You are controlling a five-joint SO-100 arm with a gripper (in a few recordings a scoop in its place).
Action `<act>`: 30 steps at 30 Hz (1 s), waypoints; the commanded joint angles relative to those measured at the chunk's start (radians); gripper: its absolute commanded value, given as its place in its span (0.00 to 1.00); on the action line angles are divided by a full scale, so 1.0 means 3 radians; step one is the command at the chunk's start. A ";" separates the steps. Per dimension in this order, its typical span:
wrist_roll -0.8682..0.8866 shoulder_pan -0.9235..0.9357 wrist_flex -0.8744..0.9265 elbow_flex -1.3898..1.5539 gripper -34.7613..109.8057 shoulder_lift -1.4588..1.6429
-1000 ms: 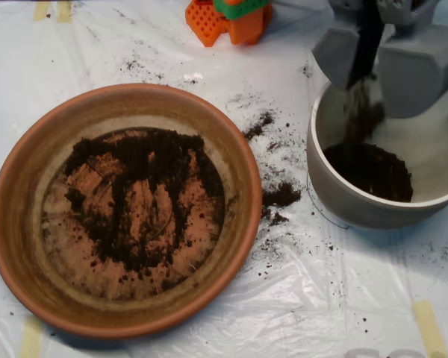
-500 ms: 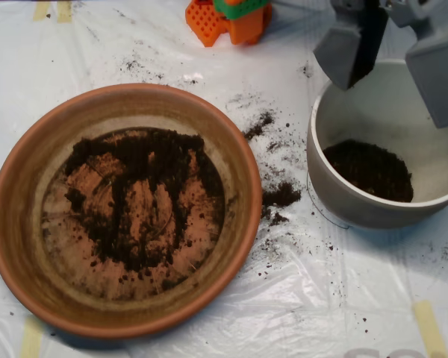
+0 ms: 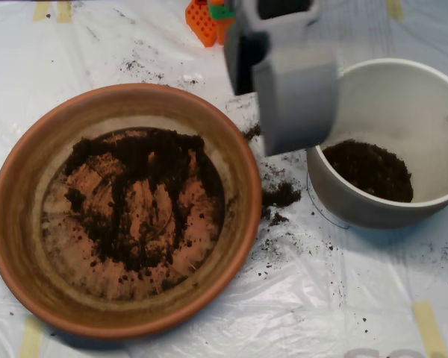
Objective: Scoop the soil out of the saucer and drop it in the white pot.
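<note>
The terracotta saucer lies at the left, with dark soil spread thinly over its floor and bare patches between. At the right stands the white pot, a heap of soil on its bottom. My grey scoop hangs above the table between the two, over the saucer's upper right rim and the pot's left wall. Its two shells stand apart with a dark gap between them, so it is open, and I see no soil in it.
Spilled soil lies in clumps and specks on the white plastic sheet between saucer and pot. An orange and green plastic piece sits at the top edge. Yellow tape strips mark the sheet's corners.
The scoop dropped its soil into the white pot, opened wide, then swung left from above the pot to the gap beside the saucer. The pot's soil heap is fuller.
</note>
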 commanded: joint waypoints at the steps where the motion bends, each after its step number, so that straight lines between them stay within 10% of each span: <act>1: -0.0010 0.0465 -0.0230 0.0399 0.48 0.0470; 19: -0.0363 0.1698 -0.1790 0.2940 0.62 0.0322; 30: -0.0649 0.1969 -0.1692 0.2245 0.70 -0.0900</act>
